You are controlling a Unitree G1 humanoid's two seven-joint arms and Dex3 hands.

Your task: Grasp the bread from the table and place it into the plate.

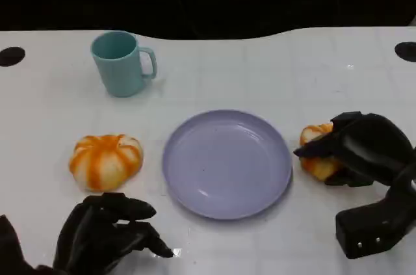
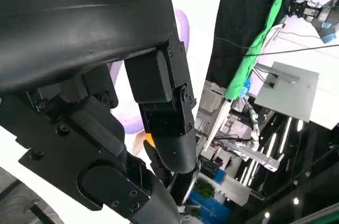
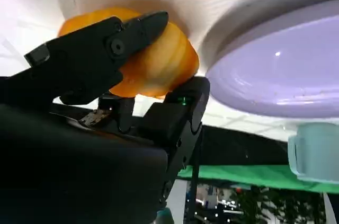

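White desk [image 1: 273, 73], dark backdrop behind; green cloth and equipment racks visible past its edge from the wrist cameras. Right hand [image 1: 354, 151] closed around bread [image 1: 316, 158] on the desk, just right of lavender plate [image 1: 226, 162], fingers over its top and side; second bread [image 1: 105, 160] left of the plate, teal mug [image 1: 121, 62] further back; left hand [image 1: 107, 233] near the front edge, fingers curled, holding nothing. No legible writing or labels.
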